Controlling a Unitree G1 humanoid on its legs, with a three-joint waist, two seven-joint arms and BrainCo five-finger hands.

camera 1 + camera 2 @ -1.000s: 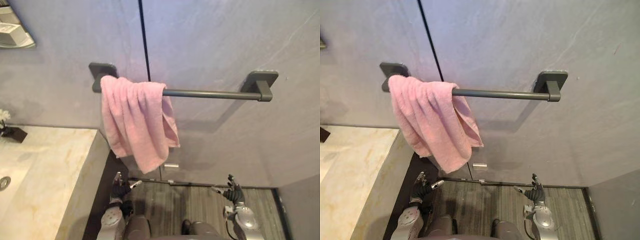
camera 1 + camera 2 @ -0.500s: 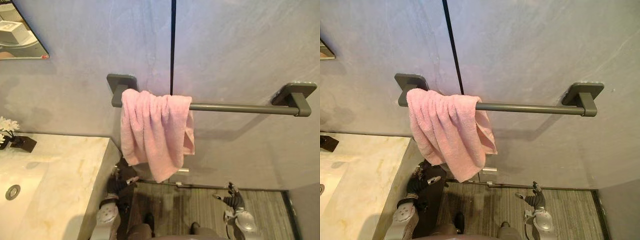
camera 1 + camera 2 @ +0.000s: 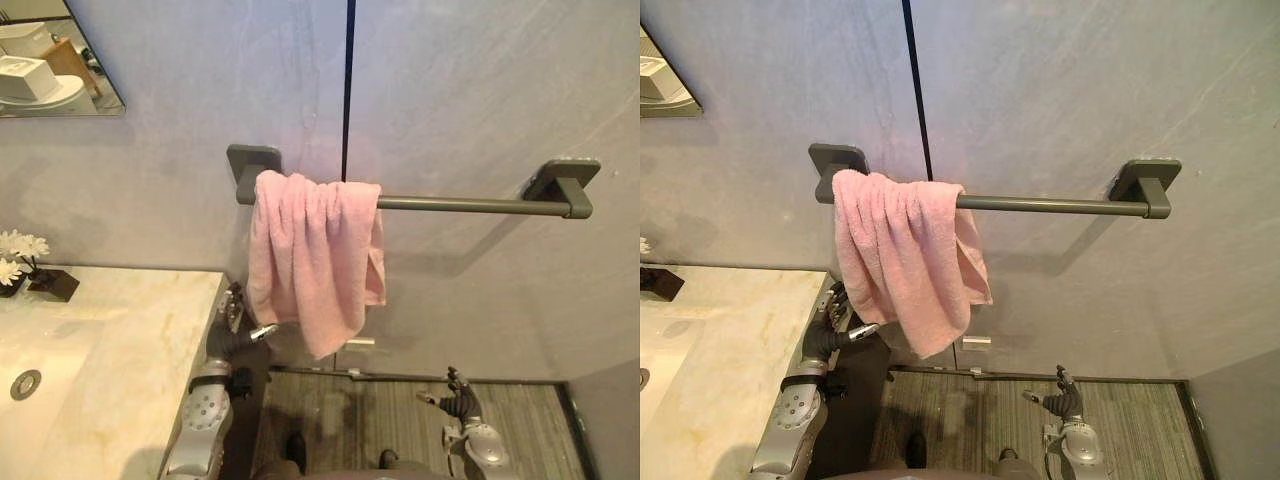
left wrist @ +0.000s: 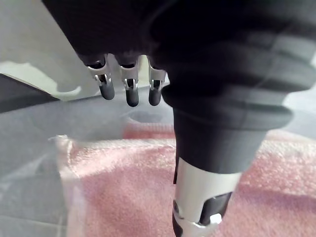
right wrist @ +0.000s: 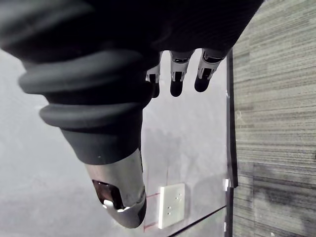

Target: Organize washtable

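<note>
The pink towel (image 3: 315, 255) drapes over the towel bar (image 3: 470, 205). The left hand (image 3: 232, 325), fingers loosely apart, hovers near the towel's lower edge. The right hand (image 3: 455, 393) hangs low, fingers relaxed.

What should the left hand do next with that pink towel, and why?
Probably reach the left hand to the lower edge of the pink towel and pinch it: the hand is open beside it, and the towel hangs bunched at the left end of the bar.

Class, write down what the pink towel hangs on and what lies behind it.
The towel drapes over the left end of a grey bar, against the wall. The bar's stretch under the cloth and the wall behind it are covered.
</note>
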